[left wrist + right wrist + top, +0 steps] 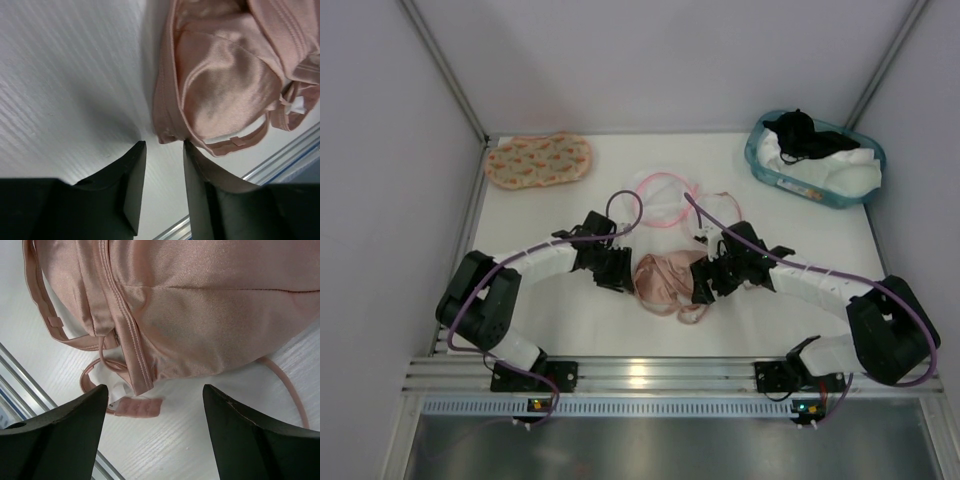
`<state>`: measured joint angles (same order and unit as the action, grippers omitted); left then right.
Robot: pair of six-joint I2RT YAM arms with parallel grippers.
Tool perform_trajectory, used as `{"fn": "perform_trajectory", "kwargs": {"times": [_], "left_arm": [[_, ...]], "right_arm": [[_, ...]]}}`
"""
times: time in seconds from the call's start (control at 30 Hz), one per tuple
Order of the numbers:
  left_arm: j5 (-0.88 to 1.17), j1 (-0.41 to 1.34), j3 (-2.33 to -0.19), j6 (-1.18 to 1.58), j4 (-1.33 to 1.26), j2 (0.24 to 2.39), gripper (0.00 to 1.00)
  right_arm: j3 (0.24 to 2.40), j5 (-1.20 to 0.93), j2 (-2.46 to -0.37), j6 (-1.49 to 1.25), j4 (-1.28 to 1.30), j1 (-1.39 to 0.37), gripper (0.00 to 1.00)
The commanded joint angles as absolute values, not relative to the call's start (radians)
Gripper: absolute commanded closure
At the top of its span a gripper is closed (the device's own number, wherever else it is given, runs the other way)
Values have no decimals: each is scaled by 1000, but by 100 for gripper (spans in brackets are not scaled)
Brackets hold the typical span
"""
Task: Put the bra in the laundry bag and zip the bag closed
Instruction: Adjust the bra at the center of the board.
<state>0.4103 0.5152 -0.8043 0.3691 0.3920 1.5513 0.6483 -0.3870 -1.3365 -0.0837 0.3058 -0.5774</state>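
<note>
Counter (570, 320): white, matte, faintly ribbed in the wrist views. I expect low friction, so cloth should slide rather than bunch.

Bra (665, 280): crumpled at mid-counter, between my left gripper (162, 142) and my right gripper (155, 387). Salmon satin, glossy, soft cups folded over each other, limp throughout.

Laundry bag (665, 200): just behind the bra and apart from it. Round white mesh, pink zipper rim, lying flat. I cannot tell how far the zip is open.

Left gripper: jaws at a narrow gap, tips low at the counter by the stitched edge of a cup. Nothing visibly pinched.

Right gripper: jaws wide and empty, over the other side of the bundle.

Step in hand, my judgement: get a two-sided hold on the bra so it can be lifted toward the bag.

Notes to self:
- Bite the doubled, stitched band, not the slick cup face, which would likely slip out.
- Gather the thin strap (287, 385) and the hook tab (142, 407) into the bundle. Left loose, they could snag the zipper.
</note>
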Motion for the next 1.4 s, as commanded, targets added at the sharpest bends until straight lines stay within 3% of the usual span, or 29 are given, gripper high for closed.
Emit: {"fn": "perform_trajectory", "kwargs": {"times": [0.0, 0.13, 0.17, 0.2, 0.27, 0.57, 0.63, 0.8, 1.0, 1.2, 1.37], "left_arm": [[313, 512, -805, 370, 344, 1575, 61], [267, 499, -851, 359, 356, 1608, 70], [250, 479, -862, 351, 365, 1612, 74], [241, 466, -880, 347, 373, 1617, 84], [227, 430, -897, 333, 397, 1620, 90], [235, 342, -943, 296, 417, 1605, 92], [218, 325, -951, 278, 416, 1601, 91], [190, 308, -960, 229, 423, 1540, 67], [472, 319, -924, 255, 476, 1470, 54], [468, 385, -871, 356, 476, 1540, 54], [356, 391, -920, 354, 476, 1643, 67]], "right_arm": [[643, -380, -1339, -120, 258, -589, 23], [644, -382, -1348, -121, 256, -591, 24], [646, -382, -1350, -121, 259, -591, 24], [646, -380, -1353, -121, 261, -589, 25], [650, -382, -1358, -121, 262, -589, 27], [690, -339, -1463, -163, 238, -598, 31], [725, -330, -1506, -153, 253, -606, 31], [790, -325, -1557, -147, 304, -637, 32], [790, -299, -1535, -150, 327, -724, 31], [778, -272, -1551, -156, 345, -772, 26], [822, -229, -1615, -161, 371, -773, 27]]}}
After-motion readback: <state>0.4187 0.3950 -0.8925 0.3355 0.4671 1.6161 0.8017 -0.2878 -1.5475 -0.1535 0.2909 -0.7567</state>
